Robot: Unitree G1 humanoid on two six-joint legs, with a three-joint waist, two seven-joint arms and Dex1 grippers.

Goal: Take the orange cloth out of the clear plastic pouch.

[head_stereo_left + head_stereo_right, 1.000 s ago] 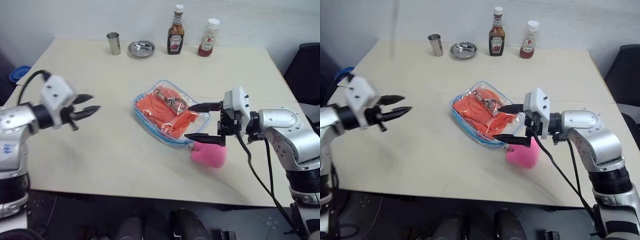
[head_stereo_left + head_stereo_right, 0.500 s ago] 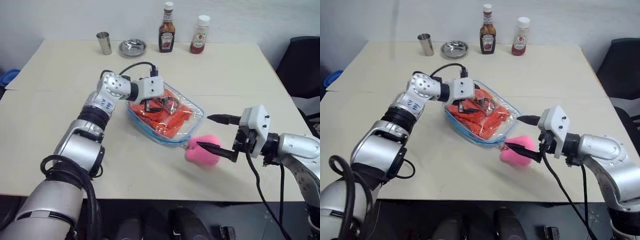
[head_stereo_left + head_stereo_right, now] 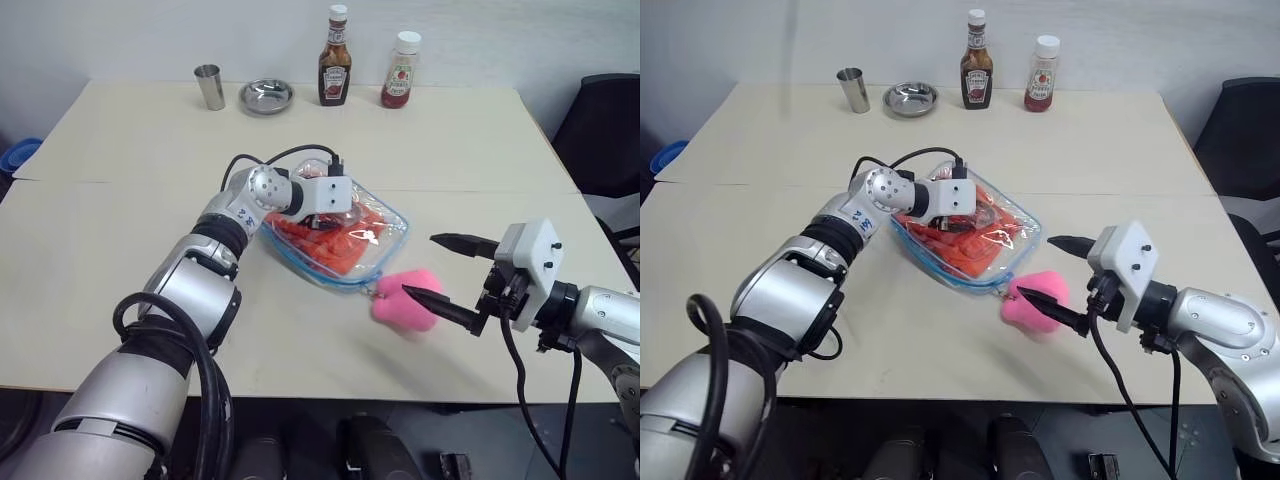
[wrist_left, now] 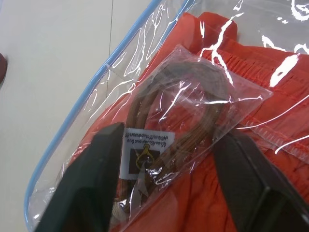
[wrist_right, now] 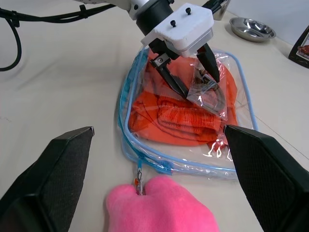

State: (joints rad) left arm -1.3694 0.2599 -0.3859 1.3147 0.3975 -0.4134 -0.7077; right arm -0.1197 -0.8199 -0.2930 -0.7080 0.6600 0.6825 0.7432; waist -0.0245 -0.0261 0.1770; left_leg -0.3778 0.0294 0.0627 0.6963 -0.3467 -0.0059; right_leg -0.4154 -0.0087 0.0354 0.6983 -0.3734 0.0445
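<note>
Two tabletops: you have pale beige tables (image 3: 130, 250) pushed together, the seam running sideways under the far part of the clear plastic pouch (image 3: 385, 245).
Room: white wall behind the far edge; a dark chair (image 3: 605, 130) off the right side of the pouch's table.
Edges: the near table edge lies well in front of the pouch; bare top stretches wide to its left and behind it.
Pouch: flat, shiny, crinkled plastic with light blue trim and rounded corners, lying near the middle of the table.
Orange cloth (image 3: 965, 245): soft, bunched, bright orange-red, inside the pouch, seen through its wall.
Small packet (image 4: 188, 121): clear wrap with brown cord and a white label, on top of the cloth in the pouch.
Left gripper (image 5: 190, 72): you see its black fingers part-spread, straddling that small packet over the pouch; whether they touch it you cannot tell.
Right gripper (image 3: 445, 272): to the right of the pouch, fingers spread wide, holding nothing.
Pink plush toy (image 3: 405, 305): rounded, fuzzy, touching the pouch's near right corner, under the right gripper's lower finger.
Far edge, behind the pouch: two sauce bottles (image 3: 334, 58), a steel dish (image 3: 266, 96), a metal cup (image 3: 209, 86).
</note>
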